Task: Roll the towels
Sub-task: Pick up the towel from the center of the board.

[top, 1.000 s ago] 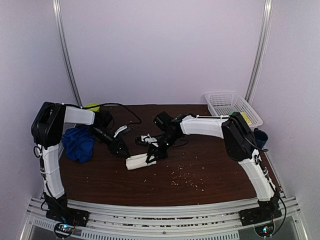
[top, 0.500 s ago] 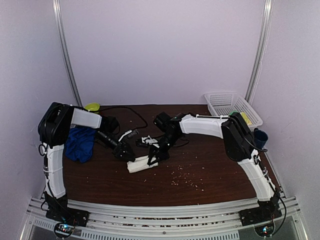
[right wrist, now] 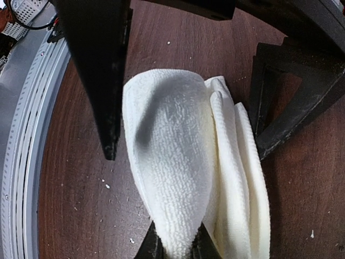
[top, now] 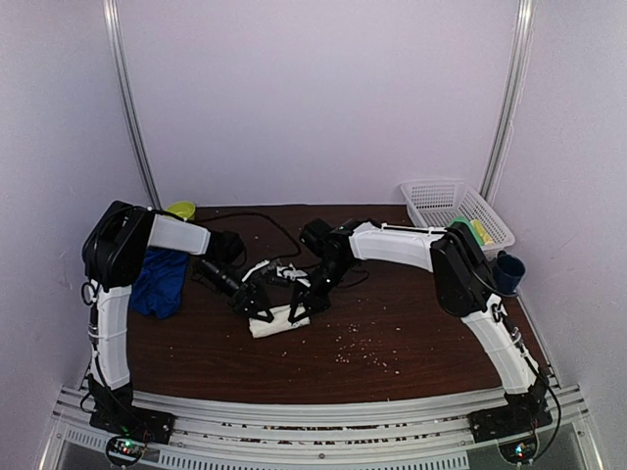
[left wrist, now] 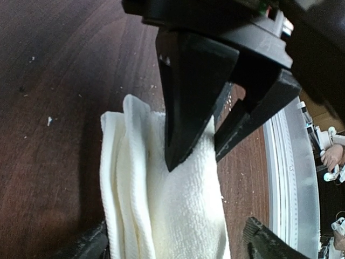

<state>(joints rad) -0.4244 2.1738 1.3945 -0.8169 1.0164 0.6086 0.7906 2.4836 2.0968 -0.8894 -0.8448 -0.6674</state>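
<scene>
My right gripper point(right wrist: 175, 245) pinches the rolled cream-white towel point(right wrist: 172, 135) mid-table point(top: 411, 338); my left gripper point(left wrist: 175, 245) is spread wide, straddling the roll from the opposite side. The blue towel point(top: 157, 282) lies crumpled beside my left arm

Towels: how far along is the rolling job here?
Done: the white towel looks rolled up mid-table. In hand: the right gripper pinches one end; the left gripper straddles the other, open. Remaining: the blue towel lies bunched, unrolled.
</scene>
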